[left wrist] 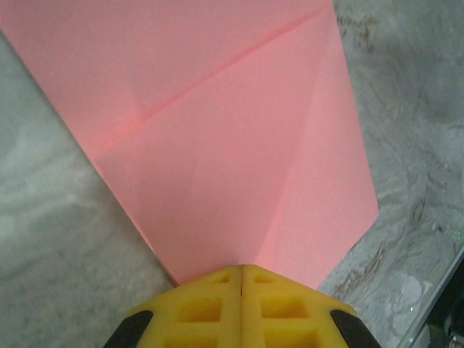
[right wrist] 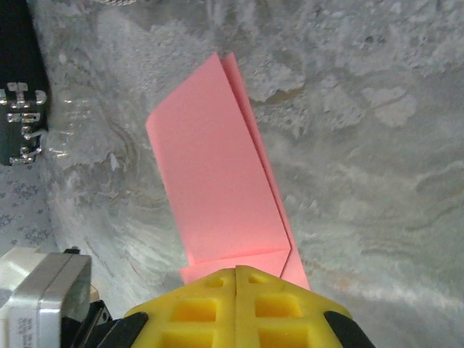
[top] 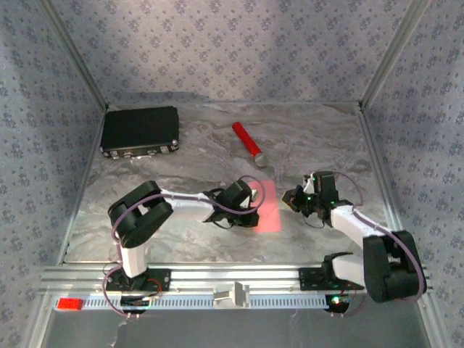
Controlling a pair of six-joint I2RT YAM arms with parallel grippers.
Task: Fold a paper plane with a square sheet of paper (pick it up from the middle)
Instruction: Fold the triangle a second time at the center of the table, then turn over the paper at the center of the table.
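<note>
On the marbled table (top: 181, 232) you have a black case (top: 140, 130). Right of the case and nearer you lies the creased pink-red square sheet of paper (top: 270, 206). Your left gripper (left wrist: 241, 272), fingers pressed together, meets its case-side edge; your right gripper (right wrist: 235, 272), also closed, sits beyond it. A red cylinder (top: 247, 143) lies right of the case.

On my feed, a black rectangular case (top: 140, 130) lies flat at the far left of the grey marbled counter (top: 319, 138). A red cylinder (top: 245, 139) with a grey tip lies well to its right, its tip pointing near-right. I see blue patterned walls (top: 232, 43) on the left, right and far sides.
</note>
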